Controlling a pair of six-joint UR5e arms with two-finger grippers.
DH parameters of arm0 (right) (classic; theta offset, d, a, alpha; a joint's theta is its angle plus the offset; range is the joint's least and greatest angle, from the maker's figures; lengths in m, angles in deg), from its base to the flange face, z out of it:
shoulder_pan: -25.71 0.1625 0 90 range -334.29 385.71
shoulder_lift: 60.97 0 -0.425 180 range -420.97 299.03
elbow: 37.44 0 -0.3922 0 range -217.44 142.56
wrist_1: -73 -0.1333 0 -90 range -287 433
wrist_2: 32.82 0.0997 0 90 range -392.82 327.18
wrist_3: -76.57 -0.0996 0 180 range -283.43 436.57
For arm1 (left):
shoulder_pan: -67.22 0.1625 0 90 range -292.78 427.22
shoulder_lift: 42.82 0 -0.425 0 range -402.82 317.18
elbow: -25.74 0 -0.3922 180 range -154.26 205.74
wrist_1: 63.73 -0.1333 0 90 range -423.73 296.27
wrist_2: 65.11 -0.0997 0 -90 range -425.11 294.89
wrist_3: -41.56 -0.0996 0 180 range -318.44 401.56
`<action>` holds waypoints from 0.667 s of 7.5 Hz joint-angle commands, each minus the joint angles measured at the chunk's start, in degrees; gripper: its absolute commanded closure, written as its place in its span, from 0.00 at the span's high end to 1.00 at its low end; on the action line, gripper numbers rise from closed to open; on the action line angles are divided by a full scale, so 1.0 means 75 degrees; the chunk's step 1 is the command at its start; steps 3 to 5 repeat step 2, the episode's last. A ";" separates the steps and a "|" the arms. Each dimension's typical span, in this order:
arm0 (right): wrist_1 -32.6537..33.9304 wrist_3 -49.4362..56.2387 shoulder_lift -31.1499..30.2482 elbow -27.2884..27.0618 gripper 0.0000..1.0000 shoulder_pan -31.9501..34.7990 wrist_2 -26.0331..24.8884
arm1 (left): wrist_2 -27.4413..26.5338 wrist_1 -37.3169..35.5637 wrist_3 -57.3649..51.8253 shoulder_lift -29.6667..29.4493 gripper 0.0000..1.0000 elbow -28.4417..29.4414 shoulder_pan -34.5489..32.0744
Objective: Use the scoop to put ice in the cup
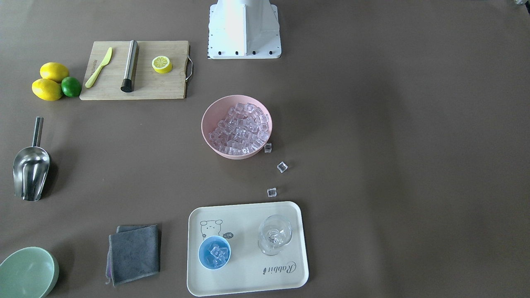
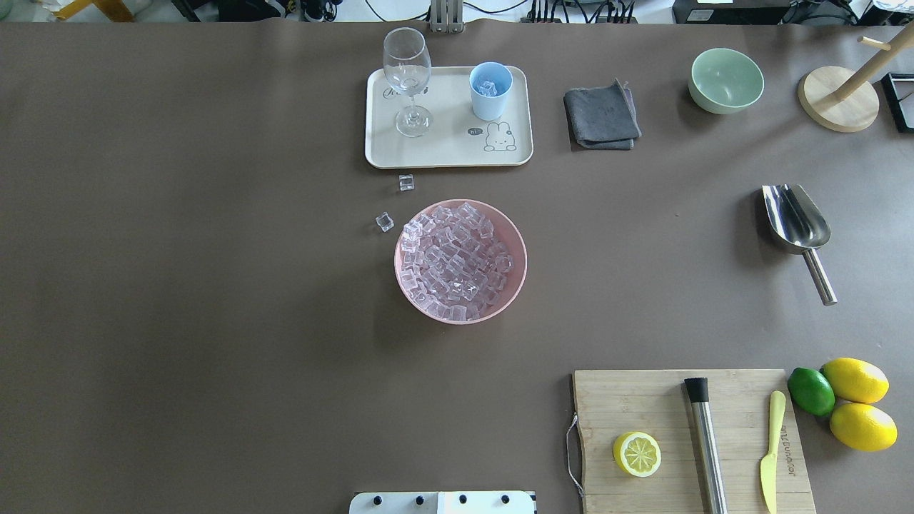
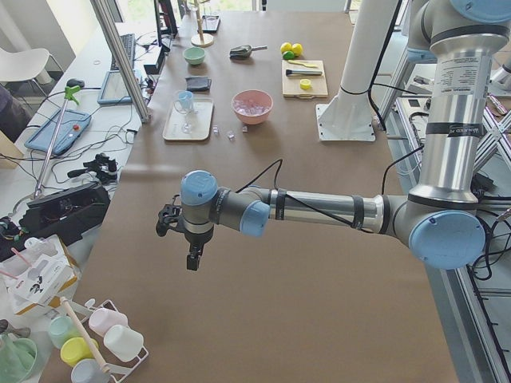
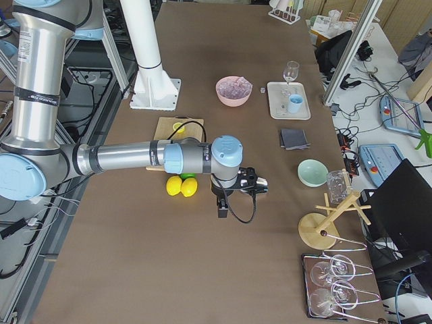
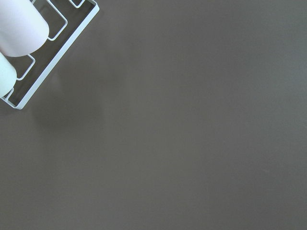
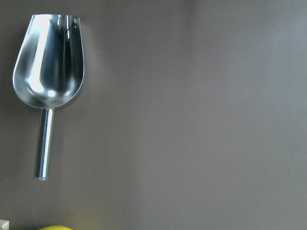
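The ice (image 1: 238, 128) fills a pink bowl (image 2: 514, 285) at mid-table. Three loose cubes (image 1: 282, 167) lie between the bowl and a cream tray (image 1: 244, 223). The light-blue cup (image 1: 214, 252) stands on the tray with a few cubes inside; it also shows in the overhead view (image 2: 490, 91). The steel scoop (image 2: 796, 218) lies empty on the table, also below the right wrist camera (image 6: 50, 62). My left gripper (image 3: 193, 259) and right gripper (image 4: 221, 209) hover far out at the table's ends; I cannot tell if they are open or shut.
A stemmed glass (image 1: 274, 234) stands on the tray beside the cup. A grey cloth (image 2: 601, 114), a green bowl (image 2: 725, 80) and a wooden stand (image 2: 837, 107) lie beyond the scoop. A cutting board (image 2: 692, 435) holds a lemon half, steel cylinder and knife.
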 commanded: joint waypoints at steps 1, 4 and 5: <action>-0.0006 0.0000 0.0000 -0.0011 1.00 0.0001 0.0024 | 0.0000 0.0000 0.0000 -0.0003 0.99 0.0000 0.0024; -0.0030 0.0000 0.0000 -0.0011 1.00 0.0001 0.0047 | 0.0000 0.0000 0.0000 -0.0026 0.99 0.0000 0.0024; -0.0030 0.0000 0.0000 -0.0011 1.00 0.0001 0.0047 | 0.0000 0.0000 0.0000 -0.0026 0.99 0.0000 0.0024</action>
